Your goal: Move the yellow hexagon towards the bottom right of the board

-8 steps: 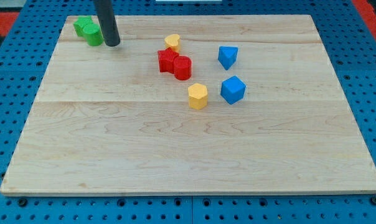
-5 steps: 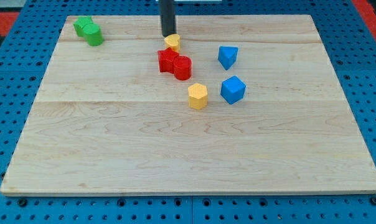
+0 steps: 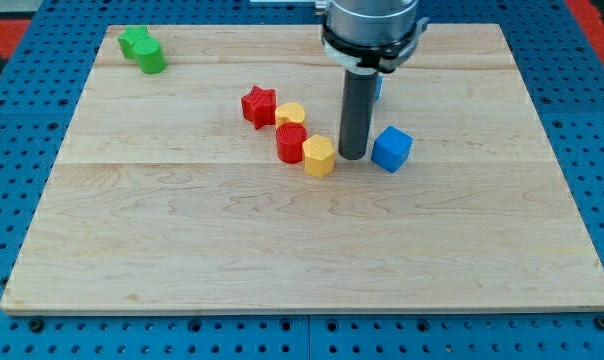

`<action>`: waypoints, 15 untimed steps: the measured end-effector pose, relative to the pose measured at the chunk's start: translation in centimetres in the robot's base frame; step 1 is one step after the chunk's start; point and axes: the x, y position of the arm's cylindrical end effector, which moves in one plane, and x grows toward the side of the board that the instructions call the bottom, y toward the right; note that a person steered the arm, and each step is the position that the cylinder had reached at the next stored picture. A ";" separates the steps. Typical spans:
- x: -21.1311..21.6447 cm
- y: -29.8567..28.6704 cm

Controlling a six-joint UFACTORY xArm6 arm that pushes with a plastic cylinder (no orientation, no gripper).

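Observation:
The yellow hexagon (image 3: 318,155) lies near the board's middle, a little towards the view's top. My tip (image 3: 353,156) stands just to its right, close to it, between it and a blue cube (image 3: 391,149). A red cylinder (image 3: 291,143) touches the hexagon's left side. A second yellow block (image 3: 290,114) sits above the red cylinder, and a red star (image 3: 258,105) lies to its left. Another blue block (image 3: 378,84) is mostly hidden behind the rod.
Two green blocks (image 3: 142,49) sit together at the board's top left corner. The wooden board (image 3: 282,250) lies on a blue pegboard table.
The rod moved from the top left across to the right of the yellow hexagon. The red blocks and small yellow block were pushed apart; the blue cube shifted slightly right.

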 end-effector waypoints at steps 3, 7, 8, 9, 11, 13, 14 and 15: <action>-0.5 -5.5; 3.6 -12.3; 4.6 -16.9; 9.6 -13.5; 8.0 -12.1; 7.2 0.6; 7.9 8.0; 8.6 10.6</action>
